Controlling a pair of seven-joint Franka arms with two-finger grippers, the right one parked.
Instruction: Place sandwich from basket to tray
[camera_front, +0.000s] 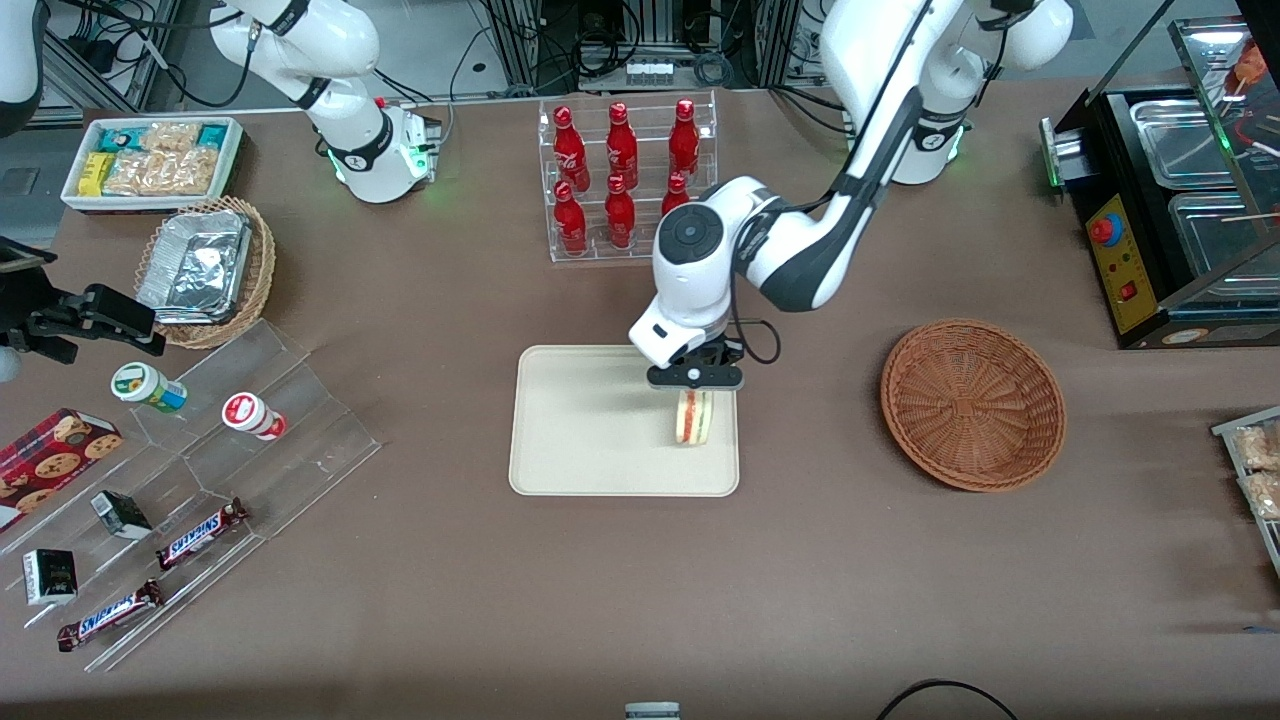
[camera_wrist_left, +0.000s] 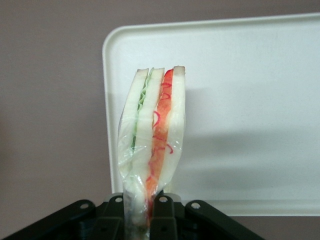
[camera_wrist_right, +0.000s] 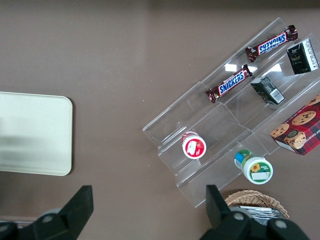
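My left gripper (camera_front: 695, 392) is shut on the sandwich (camera_front: 694, 417), a plastic-wrapped wedge of white bread with red and green filling. It holds the sandwich on edge over the cream-white tray (camera_front: 570, 430), at the tray's end toward the working arm; whether it touches the tray I cannot tell. In the left wrist view the sandwich (camera_wrist_left: 152, 135) sticks out from between the black fingers (camera_wrist_left: 164, 220) above the tray (camera_wrist_left: 250, 100). The reddish-brown wicker basket (camera_front: 972, 402) stands empty on the table toward the working arm's end.
A clear rack of red bottles (camera_front: 625, 180) stands farther from the front camera than the tray. Toward the parked arm's end are a clear stepped display with snacks (camera_front: 200, 470), a tan basket with a foil container (camera_front: 205, 268) and a white snack bin (camera_front: 150, 160). A black appliance (camera_front: 1170, 200) stands at the working arm's end.
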